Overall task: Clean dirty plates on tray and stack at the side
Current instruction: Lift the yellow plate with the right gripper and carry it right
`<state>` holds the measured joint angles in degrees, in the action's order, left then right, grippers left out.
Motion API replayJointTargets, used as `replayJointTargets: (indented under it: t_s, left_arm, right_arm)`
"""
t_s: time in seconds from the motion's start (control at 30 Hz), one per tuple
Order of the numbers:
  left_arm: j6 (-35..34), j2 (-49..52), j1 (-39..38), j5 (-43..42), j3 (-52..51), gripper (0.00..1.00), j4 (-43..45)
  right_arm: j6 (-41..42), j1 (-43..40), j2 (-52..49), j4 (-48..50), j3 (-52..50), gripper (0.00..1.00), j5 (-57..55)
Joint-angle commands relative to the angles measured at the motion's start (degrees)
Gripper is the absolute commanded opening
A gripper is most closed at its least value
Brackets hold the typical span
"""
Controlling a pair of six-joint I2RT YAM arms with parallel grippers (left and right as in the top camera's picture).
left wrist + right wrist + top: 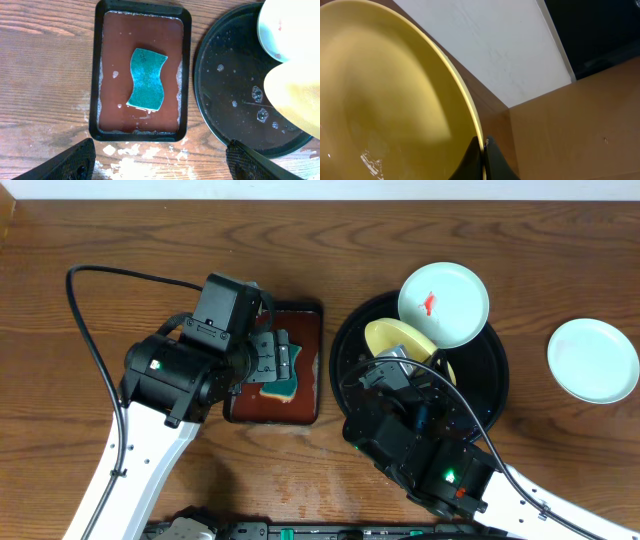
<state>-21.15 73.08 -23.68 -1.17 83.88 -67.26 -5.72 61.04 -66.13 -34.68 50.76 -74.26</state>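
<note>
- Dark wood-grain table (pixel 80 230) fills the overhead view, with a strip of pale wall (pixel 300 188) along its far edge.
- Three plates are in sight.
  - A smeared white plate (pixel 445 305), with a red mark near its middle, leans on the far rim of the round glossy black tray (pixel 497 395).
  - A pale yellow plate (pixel 395 338) is tilted over that tray's left part.
  - A second white plate (pixel 593 360) lies flat on the wood by the right edge, apart from the tray.
- Two trays are in sight. The black tray sits right of the table's centre. A rectangular brown tray (pixel 305 330) lies just left of it and holds one teal sponge (pixel 288 385).
- The left gripper (pixel 278 363) hangs over the brown tray. The right gripper (pixel 397 362) is at the yellow plate's near edge.
- Left wrist view:
  - The fingertips (pixel 75 160) show in the two bottom corners, spread far apart and holding nothing.
  - The wavy-edged sponge lies mid-tray in foamy water, and flecks of foam dot the wood at the tray's near rim.
  - The black tray is wet and bubbled.
  - The smeared white plate and the blurred yellow plate cut in at the right edge.
- Right wrist view:
  - Black fingers (pixel 477 160) pinch the yellow plate's rim, one on each face.
  - The plate is glossy, with a wet trace low on the left.
  - White wall and a brown surface show behind it.
</note>
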Motion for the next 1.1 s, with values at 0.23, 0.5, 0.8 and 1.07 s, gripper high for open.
replayJointTargets:
  t_s: [0.23, 0.5, 0.8, 1.07]
  left_arm:
    - [0.07, -0.11, 0.15, 0.28, 0.35, 0.84, -0.17]
    - [0.07, -0.11, 0.15, 0.28, 0.35, 0.84, -0.20]
    - [0.07, -0.11, 0.15, 0.28, 0.35, 0.84, -0.17]
    - [0.07, -0.11, 0.15, 0.28, 0.35, 0.84, -0.17]
  right_arm:
    - [-0.35, 0.46, 0.11, 0.59, 0.22, 0.01, -2.21]
    - [5.38, -1.01, 0.11, 0.39, 0.20, 0.01, -0.79]
    - [14.84, -32.68, 0.44, -1.05, 0.33, 0.01, 54.45]
    - [18.53, -82.12, -1.49, 3.30, 0.37, 0.01, 91.27]
